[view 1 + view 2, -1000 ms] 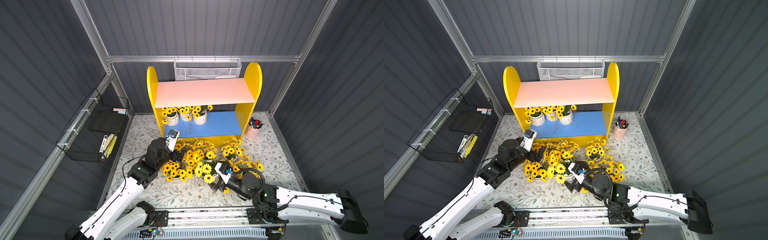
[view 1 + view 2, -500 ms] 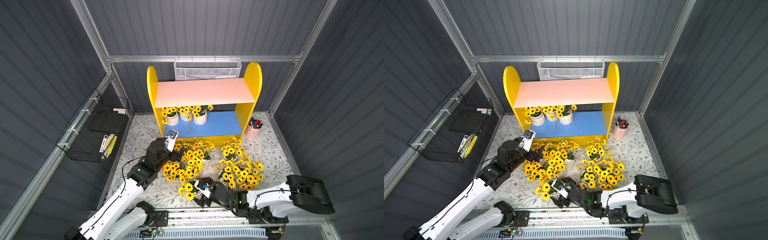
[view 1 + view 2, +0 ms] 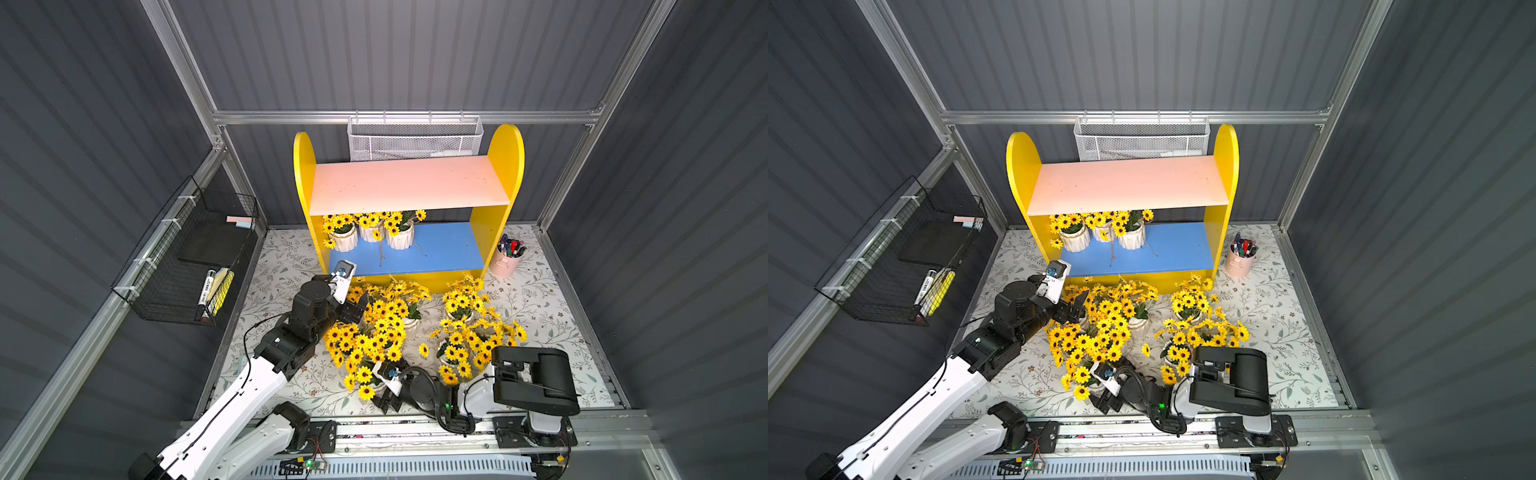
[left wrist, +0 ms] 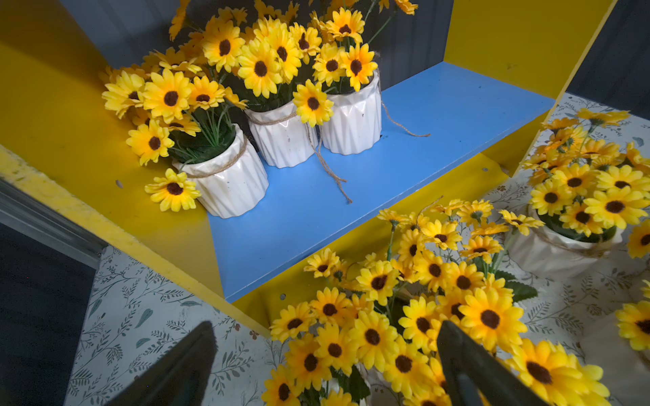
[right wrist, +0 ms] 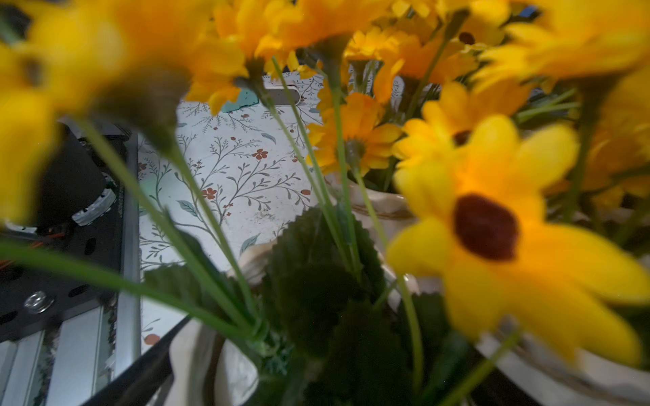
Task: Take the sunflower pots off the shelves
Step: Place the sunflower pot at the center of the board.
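The yellow shelves [image 3: 305, 195] stand at the back, and the pink upper board [image 3: 409, 183] is bare. Three sunflower pots [image 3: 372, 232] sit at the left end of the blue lower board [image 4: 404, 158]. Several more pots [image 3: 390, 316] crowd the floral mat in front. My left gripper [image 4: 327, 328] hovers open over the flowers of the mat pot nearest the shelf's left corner. My right gripper [image 3: 384, 399] is low by the near rail. Its jaws stand wide around a white pot [image 5: 232, 372], whose sunflowers [image 3: 362, 374] lean left over the mat.
A pink cup of pens [image 3: 508, 259] stands beside the shelf's right panel. A black wire basket [image 3: 187, 266] hangs on the left wall and a white mesh basket [image 3: 415, 141] hangs behind the shelves. The metal rail [image 3: 415, 432] borders the mat at the near edge.
My right arm has folded back toward the near rail, and the pot in its jaws has come along, out of the middle cluster. The left arm has barely moved.
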{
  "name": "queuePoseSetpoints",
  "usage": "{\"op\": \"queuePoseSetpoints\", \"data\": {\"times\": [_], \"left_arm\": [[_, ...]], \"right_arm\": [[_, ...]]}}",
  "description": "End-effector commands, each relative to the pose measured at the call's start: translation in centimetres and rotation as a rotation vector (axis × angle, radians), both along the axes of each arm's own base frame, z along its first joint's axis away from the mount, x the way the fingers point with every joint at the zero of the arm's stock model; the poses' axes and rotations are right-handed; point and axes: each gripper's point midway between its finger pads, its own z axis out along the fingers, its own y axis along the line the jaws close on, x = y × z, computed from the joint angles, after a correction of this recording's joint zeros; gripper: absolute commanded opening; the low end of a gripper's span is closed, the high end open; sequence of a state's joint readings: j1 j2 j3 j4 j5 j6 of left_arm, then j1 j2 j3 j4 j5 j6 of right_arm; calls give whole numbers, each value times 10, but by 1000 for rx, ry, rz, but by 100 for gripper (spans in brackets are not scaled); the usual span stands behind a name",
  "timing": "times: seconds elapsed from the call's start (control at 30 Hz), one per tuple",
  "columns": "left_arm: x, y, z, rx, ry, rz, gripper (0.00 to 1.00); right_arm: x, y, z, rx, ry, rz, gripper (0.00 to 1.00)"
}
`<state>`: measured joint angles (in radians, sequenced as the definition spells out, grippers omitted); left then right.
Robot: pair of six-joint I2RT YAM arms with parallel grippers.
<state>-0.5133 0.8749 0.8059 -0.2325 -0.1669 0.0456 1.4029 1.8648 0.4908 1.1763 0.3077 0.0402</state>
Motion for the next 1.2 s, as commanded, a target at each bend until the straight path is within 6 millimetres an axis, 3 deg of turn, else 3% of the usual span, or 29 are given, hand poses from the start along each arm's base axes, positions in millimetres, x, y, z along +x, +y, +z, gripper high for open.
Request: {"op": "queuePoseSetpoints", "data": {"times": [0.0, 0.13, 0.53, 0.67, 0.83, 0.9, 1.17], "left_arm": [[-1, 3, 6, 4, -27, 4, 99], [-1, 2, 6, 5, -27, 1, 99], [-2, -1, 6, -2, -14, -16, 99], [-1, -2, 5, -2, -8, -19, 99], [-2, -3, 6, -6, -7, -25, 99], [-1, -3, 5, -3, -5, -24, 100], [-1, -2, 5, 0, -9, -19, 99]], "right_arm": [[10, 5, 35, 122, 1, -46, 77], [8, 0, 28, 53, -12, -33, 99], [-5, -33, -3, -239, 152, -8, 99], [-9, -53, -13, -368, 221, -30, 99], [-11, -66, -16, -390, 260, -58, 99], [4, -69, -18, -398, 265, -110, 99], [21, -60, -11, -376, 262, -115, 93]]}}
